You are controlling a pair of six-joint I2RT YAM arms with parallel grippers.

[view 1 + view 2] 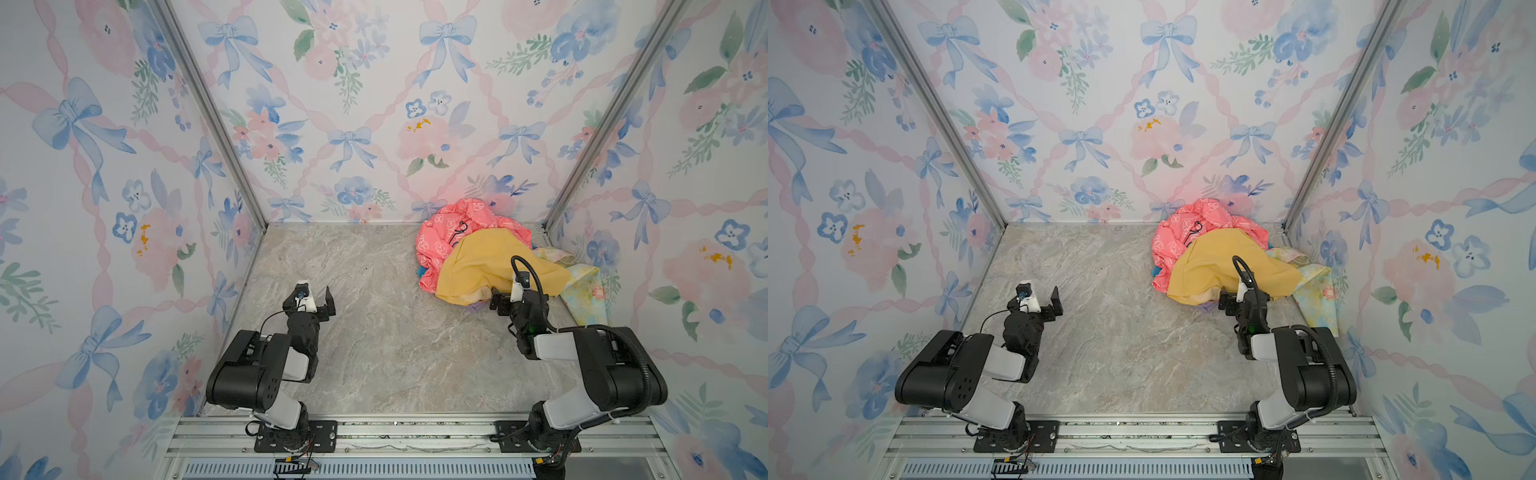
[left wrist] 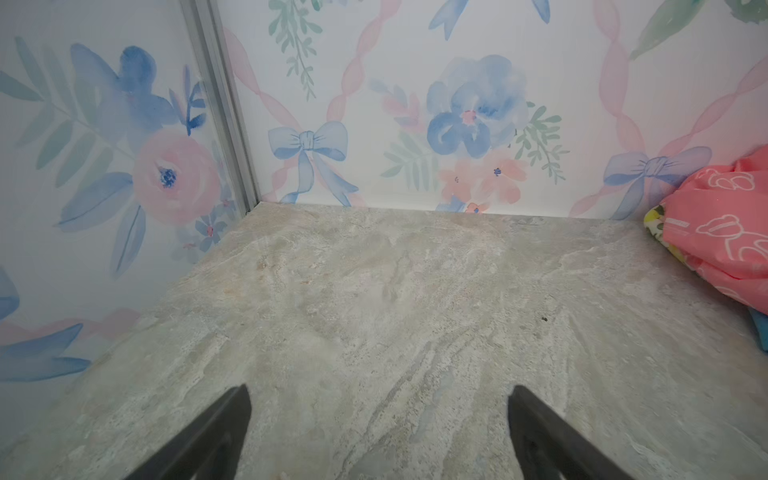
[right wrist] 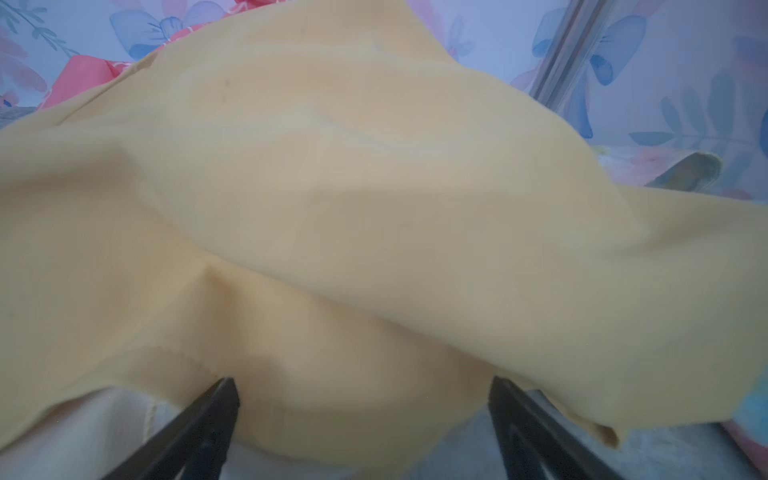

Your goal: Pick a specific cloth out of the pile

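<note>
Right tool (image 1: pixel 507 293) gaping at the mustard cloth (image 1: pixel 478 262) on the pile (image 1: pixel 440 232), left tool (image 1: pixel 316 291) gaping idle, we are probably needing to aim rightward, where the cloth (image 1: pixel 587 289) is poking out by the wall (image 1: pixel 665 249).

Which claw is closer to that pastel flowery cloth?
Right. The right gripper sits open at the front edge of the mustard-yellow cloth, beside the pastel cloth; the left gripper hangs open over the table, far across.
</note>
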